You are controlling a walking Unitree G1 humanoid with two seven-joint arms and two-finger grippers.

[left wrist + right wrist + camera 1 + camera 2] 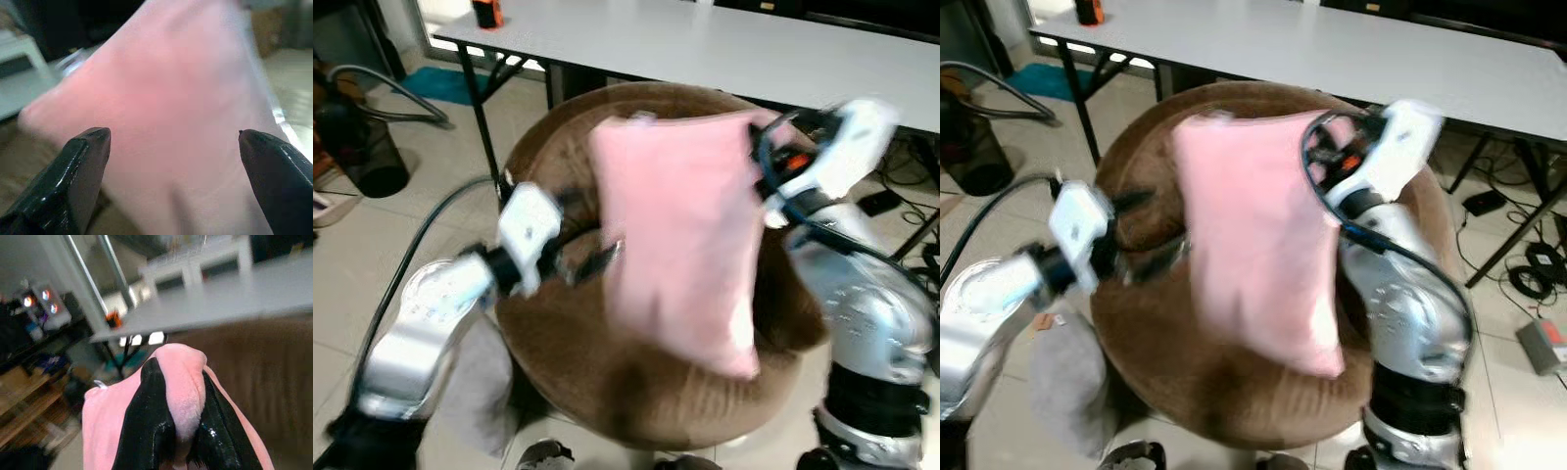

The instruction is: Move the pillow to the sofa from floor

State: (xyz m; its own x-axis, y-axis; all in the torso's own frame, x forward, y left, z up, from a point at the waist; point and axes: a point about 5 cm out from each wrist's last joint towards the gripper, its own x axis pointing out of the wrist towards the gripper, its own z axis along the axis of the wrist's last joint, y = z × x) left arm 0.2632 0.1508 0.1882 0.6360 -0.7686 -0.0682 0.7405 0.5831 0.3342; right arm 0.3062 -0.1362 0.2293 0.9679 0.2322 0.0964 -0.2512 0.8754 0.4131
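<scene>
My right gripper (176, 431) pinches just one pillow (680, 235) corner over the sofa (558, 343); left gripper (171, 142) spread. It might slip, landing off-center.

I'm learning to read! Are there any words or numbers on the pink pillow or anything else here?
No words or numbers can be read anywhere.
Pink pillow: plain, no writing.
Orange thing on the white table: too small and blurred to tell.
Left arm: faint marks, too blurred to read.
The right gripper pinches the pillow; the left gripper is open beside it.
</scene>
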